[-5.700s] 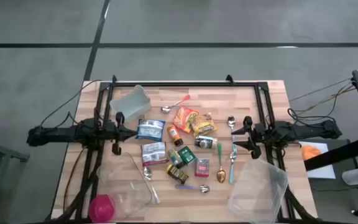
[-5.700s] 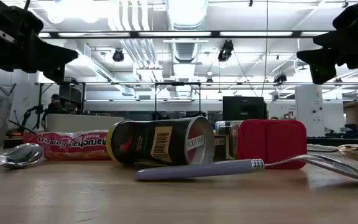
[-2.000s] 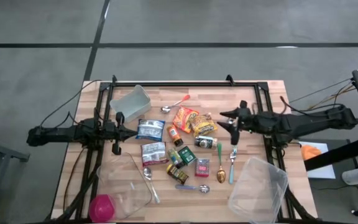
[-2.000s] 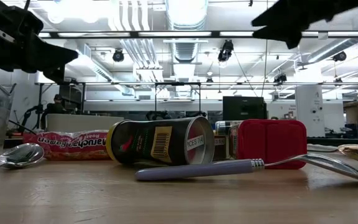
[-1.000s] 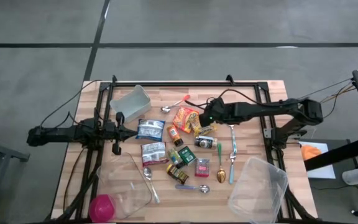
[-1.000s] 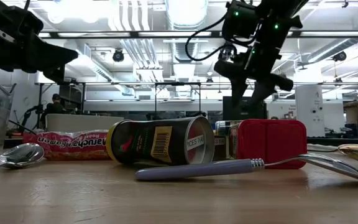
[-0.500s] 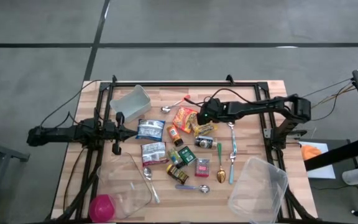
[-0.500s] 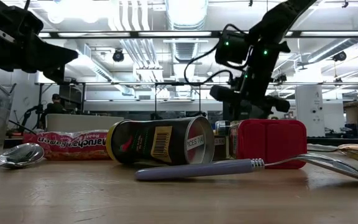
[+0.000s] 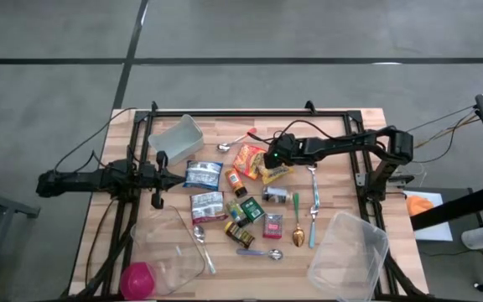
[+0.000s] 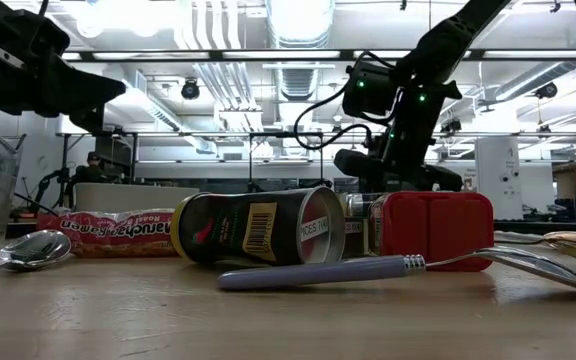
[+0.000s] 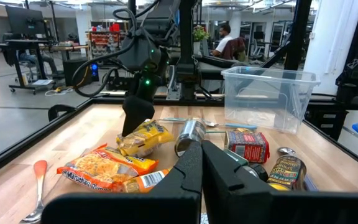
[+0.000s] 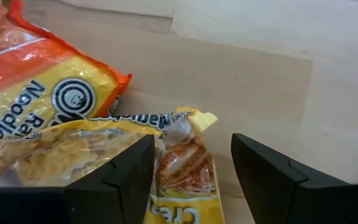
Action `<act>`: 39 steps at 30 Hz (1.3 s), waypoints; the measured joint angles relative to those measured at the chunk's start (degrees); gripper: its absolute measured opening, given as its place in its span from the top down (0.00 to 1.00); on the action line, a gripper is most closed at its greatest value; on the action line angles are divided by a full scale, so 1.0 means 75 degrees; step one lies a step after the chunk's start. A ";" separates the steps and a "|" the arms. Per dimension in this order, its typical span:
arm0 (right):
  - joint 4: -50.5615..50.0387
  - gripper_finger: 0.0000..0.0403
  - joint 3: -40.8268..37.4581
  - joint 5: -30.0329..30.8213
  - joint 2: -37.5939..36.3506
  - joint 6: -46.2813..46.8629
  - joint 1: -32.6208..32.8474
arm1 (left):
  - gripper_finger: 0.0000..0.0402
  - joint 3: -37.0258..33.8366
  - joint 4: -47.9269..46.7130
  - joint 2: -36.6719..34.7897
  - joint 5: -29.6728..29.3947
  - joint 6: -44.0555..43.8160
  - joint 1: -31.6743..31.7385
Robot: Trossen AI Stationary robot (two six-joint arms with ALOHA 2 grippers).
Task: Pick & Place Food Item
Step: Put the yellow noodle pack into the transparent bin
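Right gripper spread open over the yellow noodle packet; left gripper closed; clear bin holds nothing.

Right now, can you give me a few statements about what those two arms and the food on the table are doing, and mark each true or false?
1. The right gripper is open, its fingers straddling the end of a yellow snack packet. True.
2. The left gripper is holding a spoon. False: it is shut on nothing, waiting at the table's left edge.
3. The yellow snack packet lies partly on the orange noodle packet. True.
4. The clear bin near the right arm's side holds a can. False: nothing shows inside it.
5. The red box is in the air. False: it rests on the table.
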 joint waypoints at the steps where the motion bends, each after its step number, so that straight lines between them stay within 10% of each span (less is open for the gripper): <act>1: 0.0003 0.48 -0.0003 0.0000 0.0000 -0.0014 0.0000 | 1.00 0.0000 0.0000 0.0000 0.0003 0.0002 0.0001; 17: 0.0563 0.95 -0.0119 0.0072 0.0000 -0.0948 0.0015 | 1.00 -0.0002 0.0001 0.0000 0.0003 0.0002 0.0000; 39: 0.0567 0.97 -0.0142 0.1255 -0.0715 -0.1690 0.0879 | 1.00 0.0000 0.0003 0.0000 0.0000 0.0002 -0.0001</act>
